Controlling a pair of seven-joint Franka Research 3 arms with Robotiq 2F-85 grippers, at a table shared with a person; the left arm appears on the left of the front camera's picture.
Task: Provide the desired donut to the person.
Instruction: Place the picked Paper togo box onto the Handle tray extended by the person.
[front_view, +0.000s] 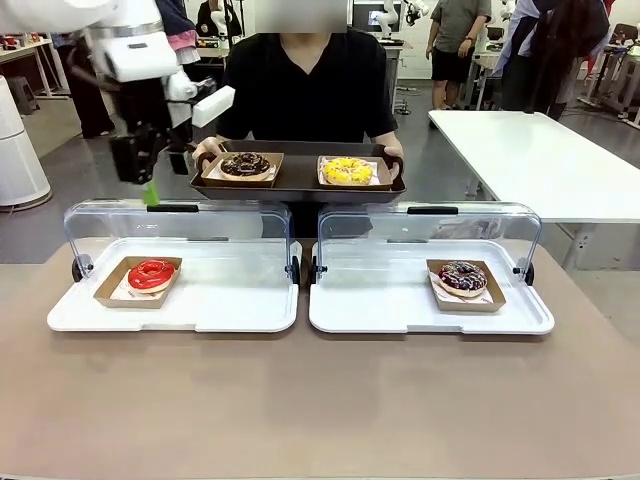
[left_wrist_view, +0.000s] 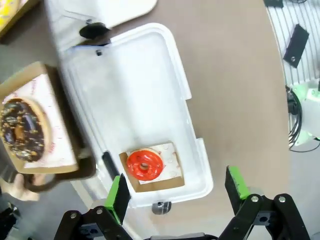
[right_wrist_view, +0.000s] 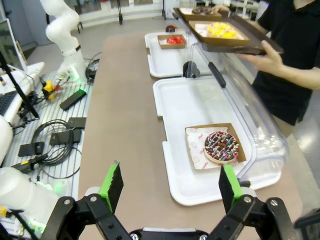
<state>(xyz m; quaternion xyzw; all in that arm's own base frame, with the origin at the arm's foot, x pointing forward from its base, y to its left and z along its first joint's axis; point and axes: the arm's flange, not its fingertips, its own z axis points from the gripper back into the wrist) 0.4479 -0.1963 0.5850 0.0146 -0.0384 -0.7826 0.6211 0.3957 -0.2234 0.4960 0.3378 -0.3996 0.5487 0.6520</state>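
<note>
Brown surface (front_view: 300, 400) carries two white trays with clear lids raised. At 9 o'clock in the left tray (front_view: 230, 300) sits a red-glazed donut (front_view: 151, 274) in its cardboard holder; at 3 o'clock in the right tray (front_view: 380, 300) lies a sprinkled chocolate donut (front_view: 462, 277). At 12 o'clock the person (front_view: 305, 85) holds a dark brown tray (front_view: 298, 186) over the lids, bearing a chocolate donut (front_view: 245, 165) and a yellow donut (front_view: 347, 170). The left hand (left_wrist_view: 177, 192) hangs above the left tray, fingers apart and holding nothing (the red donut lies below it, between the green pads). The right hand (right_wrist_view: 170, 187), fingers likewise spread and empty, hovers near the right tray's corner.
</note>
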